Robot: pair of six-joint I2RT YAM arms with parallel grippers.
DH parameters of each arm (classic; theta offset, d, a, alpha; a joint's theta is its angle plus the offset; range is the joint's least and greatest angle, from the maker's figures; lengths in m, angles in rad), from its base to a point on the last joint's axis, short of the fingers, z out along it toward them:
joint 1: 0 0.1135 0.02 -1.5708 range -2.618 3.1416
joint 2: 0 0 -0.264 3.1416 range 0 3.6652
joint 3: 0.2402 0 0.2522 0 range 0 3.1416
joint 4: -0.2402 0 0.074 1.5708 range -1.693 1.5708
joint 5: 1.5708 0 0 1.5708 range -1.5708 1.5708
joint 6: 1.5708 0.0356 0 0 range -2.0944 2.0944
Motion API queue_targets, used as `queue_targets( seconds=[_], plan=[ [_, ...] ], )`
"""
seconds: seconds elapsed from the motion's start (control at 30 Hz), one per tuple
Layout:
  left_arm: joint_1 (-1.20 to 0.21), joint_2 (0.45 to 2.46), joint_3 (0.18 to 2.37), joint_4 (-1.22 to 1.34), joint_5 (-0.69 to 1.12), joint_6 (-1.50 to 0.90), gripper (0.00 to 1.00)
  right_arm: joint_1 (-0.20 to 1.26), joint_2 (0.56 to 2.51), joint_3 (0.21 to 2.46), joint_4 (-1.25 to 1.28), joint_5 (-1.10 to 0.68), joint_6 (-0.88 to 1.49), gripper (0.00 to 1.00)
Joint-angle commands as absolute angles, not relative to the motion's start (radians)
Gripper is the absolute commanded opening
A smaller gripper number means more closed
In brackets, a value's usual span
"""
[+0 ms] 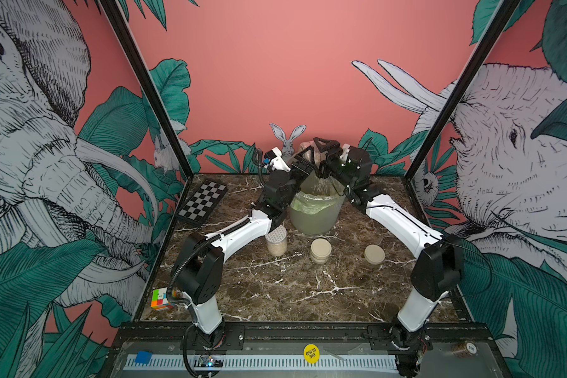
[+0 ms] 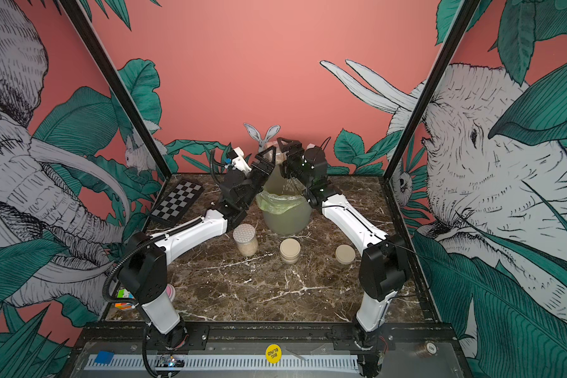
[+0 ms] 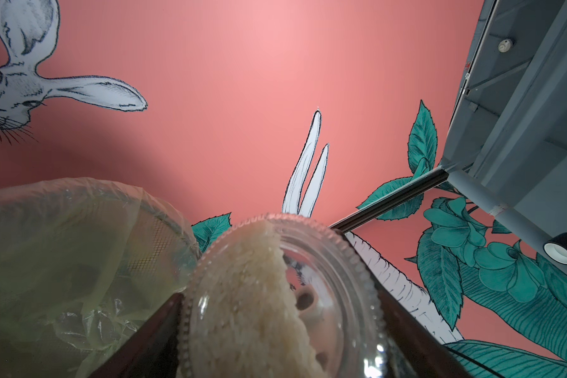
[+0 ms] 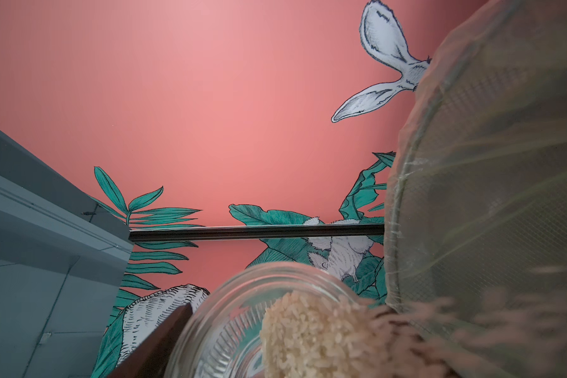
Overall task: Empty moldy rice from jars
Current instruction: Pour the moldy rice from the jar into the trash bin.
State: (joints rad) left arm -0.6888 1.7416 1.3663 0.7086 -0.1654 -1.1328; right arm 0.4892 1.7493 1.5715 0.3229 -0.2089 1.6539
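1. Rice [image 4: 308, 340] spills from a tipped clear jar [image 4: 223, 320] toward the bin [image 4: 488, 196]. In a top view, a thin stream [image 1: 321, 188] of grains drops into the bin's mouth.
2. The right gripper [image 1: 324, 157] holds that jar up over the bin. Its wrist view shows only one finger [image 4: 164, 337], pressed against the glass; the other is hidden.
3. The left gripper [image 3: 259, 265] pinches the same jar as well. Its wrist view shows a dark finger on each side, touching the beaded edge. A clump of rice lies against the wall nearer the bin.
4. Both grippers share one jar.
5. In both top views the grippers meet high above the bin, almost touching. The bin stands at the back middle of the worktop [image 1: 292, 288] and is lined with a green bag [image 1: 308, 203].
6. A tall jar [image 1: 276, 243] with a dotted white lid stands upright nearer me than the bin, just beside the left arm. It has rice in its lower part.
7. Two beige lids [image 1: 320, 246] [image 1: 374, 252] sit to its right, apart from each other. I cannot make out what is under them.
8. A chessboard [image 1: 203, 201] leans by the left wall, and a colour cube [image 1: 161, 297] lies in the near left corner.
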Motion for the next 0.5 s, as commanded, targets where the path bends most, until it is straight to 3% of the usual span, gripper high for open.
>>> queue_targets(
  seconds=[0.0,0.23,0.47],
  plan=[
    [-0.683,1.729,1.388,0.751,-0.133,-1.123,0.26,0.511,1.723,1.559,0.386,-0.268,1.639,0.17],
    [-0.658,1.7,1.348,0.734,-0.093,-1.134,0.02,0.512,1.721,1.559,0.352,-0.275,1.634,0.37],
    [-0.648,1.681,1.317,0.712,-0.082,-1.143,0.0,0.511,1.719,1.544,0.344,-0.273,1.633,0.54]
  ],
)
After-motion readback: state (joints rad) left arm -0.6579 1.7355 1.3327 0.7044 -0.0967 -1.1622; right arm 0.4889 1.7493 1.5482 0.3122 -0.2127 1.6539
